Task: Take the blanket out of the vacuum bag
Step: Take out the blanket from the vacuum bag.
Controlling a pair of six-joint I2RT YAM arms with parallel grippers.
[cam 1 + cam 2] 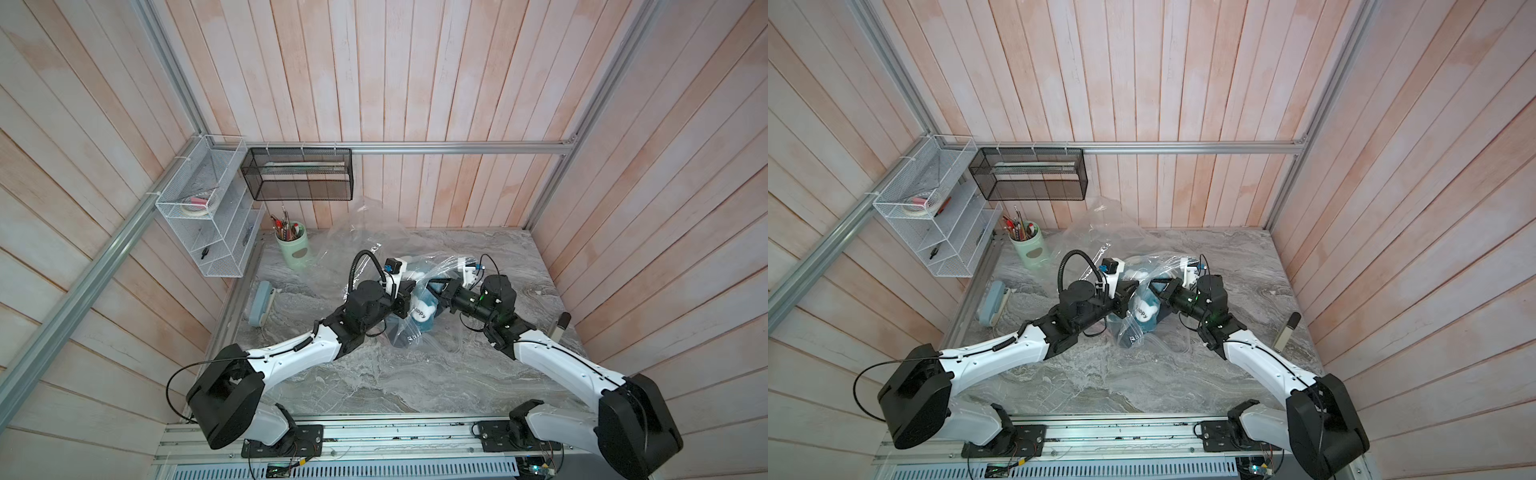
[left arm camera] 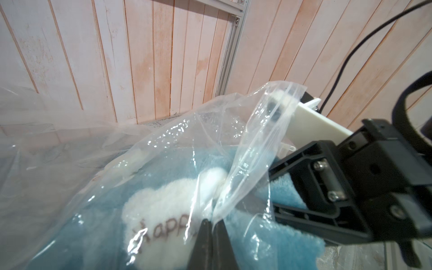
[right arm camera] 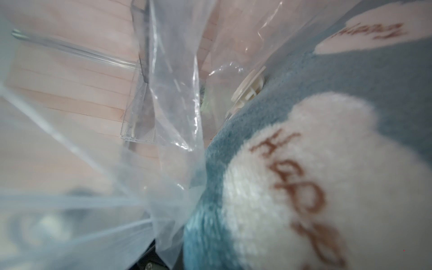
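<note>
Both arms meet mid-table, grippers tip to tip.

The vacuum bag (image 1: 365,232) sprawls beside the green pen cup (image 1: 291,245), on the cup's right-arm side. Its empty clear body reaches back level with the cup toward the wall. The blue fleece blanket (image 3: 304,187), with its white "Happy" clouds, is bundled at the end farther from the cup, nearer the arm bases.

Left gripper (image 2: 211,230): jaws together, pinching a fold of bag film just above the blanket. Film covers the fleece on this side.

Right gripper (image 1: 435,287): jaws closed, on the side of the blanket away from the cup. In the right wrist view, film creases and fleece both run in toward its tips, so I cannot tell which it has caught. The round white valve (image 3: 247,88) sits against the fleece.

Relation that matters: the blanket lies between the two grippers, and the bag's long axis runs from the cup end to the base end. I judge the blanket must come out away from the cup along that axis while the left pins the film.

Risk: if the right has film too, bag and blanket will travel together.
</note>
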